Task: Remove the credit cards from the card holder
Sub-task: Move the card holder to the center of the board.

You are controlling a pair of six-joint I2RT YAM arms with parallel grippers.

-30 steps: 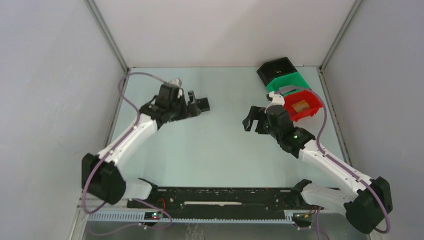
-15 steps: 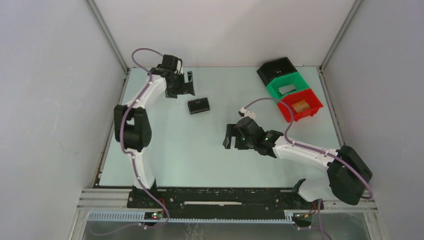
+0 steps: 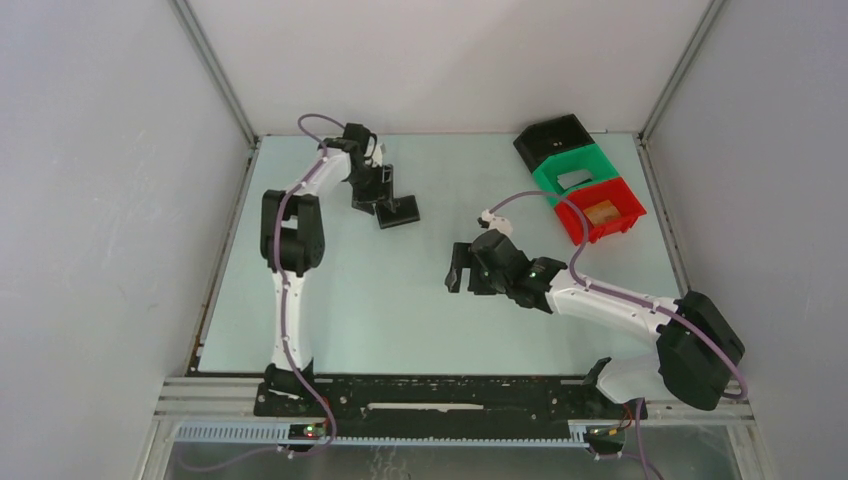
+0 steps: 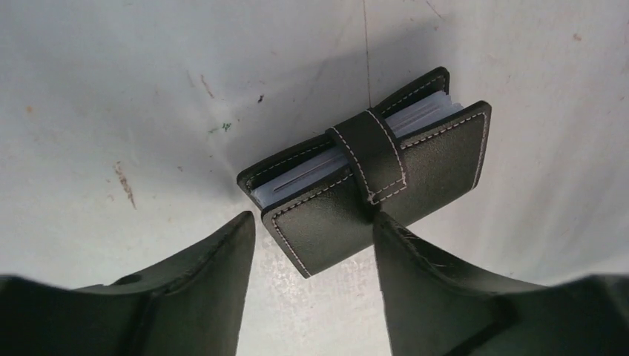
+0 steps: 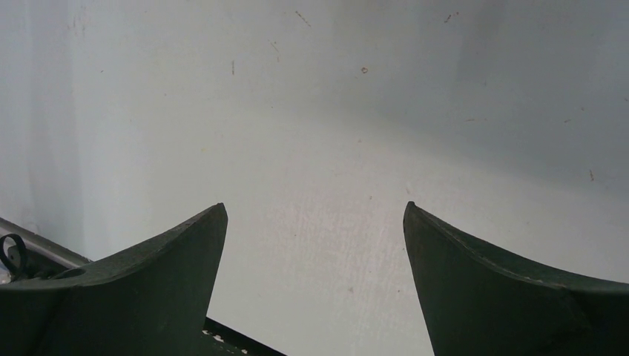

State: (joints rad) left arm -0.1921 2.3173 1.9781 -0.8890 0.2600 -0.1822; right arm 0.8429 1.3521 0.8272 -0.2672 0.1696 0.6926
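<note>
Jaws on my left gripper (image 4: 311, 219) stand apart, one finger on each side of the near corner of the small black folding card holder (image 4: 434, 159) with pale stitching. The right-hand finger looks to be just at the holder's edge, while the other is clear of it, so I read no clamp. The holder lies shut and flat on the pale, scuffed table (image 3: 400, 310), in the far left-centre part. Its black closure tab (image 4: 374, 148) wraps over the open edge. The thin pale grey-white credit cards (image 4: 423, 117) show only as stacked edges between the two leaves, and the tab crosses them in the middle.

Out from there, my right gripper (image 5: 315, 208) hangs over bare table near the centre, well apart from the holder, its jaws spread wide with nothing between them.

Three open plastic bins stand in a touching row at the far right corner. The black bin (image 3: 532, 146) is farthest back. The green bin (image 3: 600, 157) holds something pale. The red bin (image 3: 588, 230) holds an orange-tan piece (image 3: 601, 212). Plain grey walls close in the table.
</note>
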